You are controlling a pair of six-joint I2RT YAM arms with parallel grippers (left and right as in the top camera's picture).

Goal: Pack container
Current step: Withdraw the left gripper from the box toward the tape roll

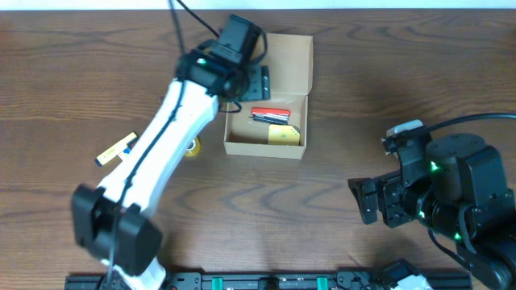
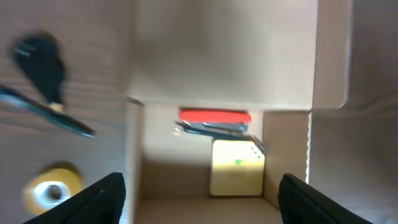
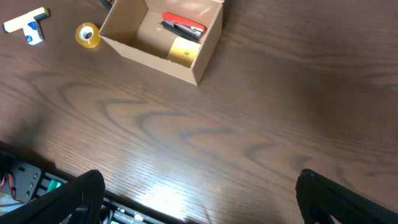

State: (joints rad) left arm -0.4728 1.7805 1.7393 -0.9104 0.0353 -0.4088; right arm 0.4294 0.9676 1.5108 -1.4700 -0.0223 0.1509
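— Where is the left hand (image 1: 250,79)?

— It hangs over the far left part of the box (image 1: 264,149). Its fingers are spread wide with nothing between them. In the wrist view the box floor lies right under them.

— And the box itself?

— It sits on the counter (image 1: 363,80) near the far edge, top open. The lid (image 1: 290,60) is folded back on the far side. Inside, a red stapler (image 1: 270,114) lies crosswise and a yellow pad (image 1: 284,134) sits just beside it on the near side. The left half of the floor is bare.

— What is left to pack, by the look of it?

— Probably several things. A tape roll (image 1: 192,147) lies just outside the box's near left corner. A yellow stick (image 1: 117,150) lies further left, its long axis slanting up to the right.

— So which way would the hand go?

— Back toward the robot and to its left, over the left wall. The tape roll is near and the stick is a longer reach. The left arm already spans that side, so it is the likelier one.

— The right hand (image 1: 367,201)?

— Spread, holding nothing, well apart on the right, with bare counter between it and the box.

— Any tight spots?

— The tape roll sits close to the wall, so a finger coming down there could nudge the cardboard. The stick has another small item right against it.
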